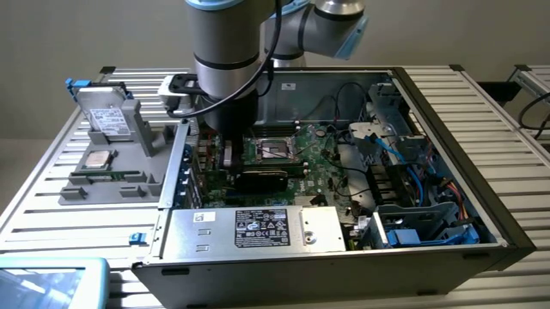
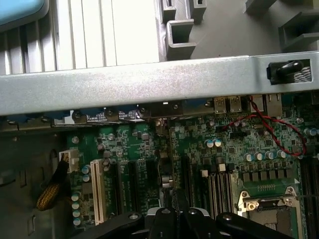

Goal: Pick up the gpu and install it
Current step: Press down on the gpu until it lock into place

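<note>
The gpu stands on edge inside the open computer case, its black cover facing the exterior view, low over the green motherboard. My gripper reaches down into the case near its rear wall and is shut on nothing. In the wrist view the gpu appears as a thin dark edge running from the rear wall toward my gripper, in line with the expansion slots.
A grey tray at the exterior view's left holds a silver drive, a processor and a memory stick. The power supply sits at the case front, the CPU socket beside the card, and cables on the right.
</note>
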{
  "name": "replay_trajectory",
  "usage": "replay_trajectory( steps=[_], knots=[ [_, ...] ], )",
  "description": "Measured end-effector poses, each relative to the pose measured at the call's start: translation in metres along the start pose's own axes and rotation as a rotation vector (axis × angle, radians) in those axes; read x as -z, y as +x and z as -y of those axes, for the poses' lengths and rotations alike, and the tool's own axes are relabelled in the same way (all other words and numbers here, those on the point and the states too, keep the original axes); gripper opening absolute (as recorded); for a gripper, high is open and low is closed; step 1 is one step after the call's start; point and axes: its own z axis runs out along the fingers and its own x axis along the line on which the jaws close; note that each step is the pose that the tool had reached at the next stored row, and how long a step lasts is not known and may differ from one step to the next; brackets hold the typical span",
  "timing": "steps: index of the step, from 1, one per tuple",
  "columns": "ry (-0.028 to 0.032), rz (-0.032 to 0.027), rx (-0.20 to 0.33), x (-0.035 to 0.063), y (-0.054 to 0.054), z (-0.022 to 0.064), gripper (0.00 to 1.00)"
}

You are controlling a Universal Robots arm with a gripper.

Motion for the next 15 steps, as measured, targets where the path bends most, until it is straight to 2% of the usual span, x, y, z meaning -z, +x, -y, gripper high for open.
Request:
replay_trajectory(
  steps=[9, 10, 13, 15],
  knots=[
    [0.0012, 0.0021, -0.034, -0.0007, 0.001, -0.0016, 0.12],
    [0.0018, 0.0037, -0.036, 0.0025, 0.0, -0.0016, 0.12],
    [0.0009, 0.0018, -0.036, 0.0169, 0.0, -0.0002, 0.12],
    [0.0004, 0.002, -0.037, 0.0204, -0.001, 0.0034, 0.12]
  ],
)
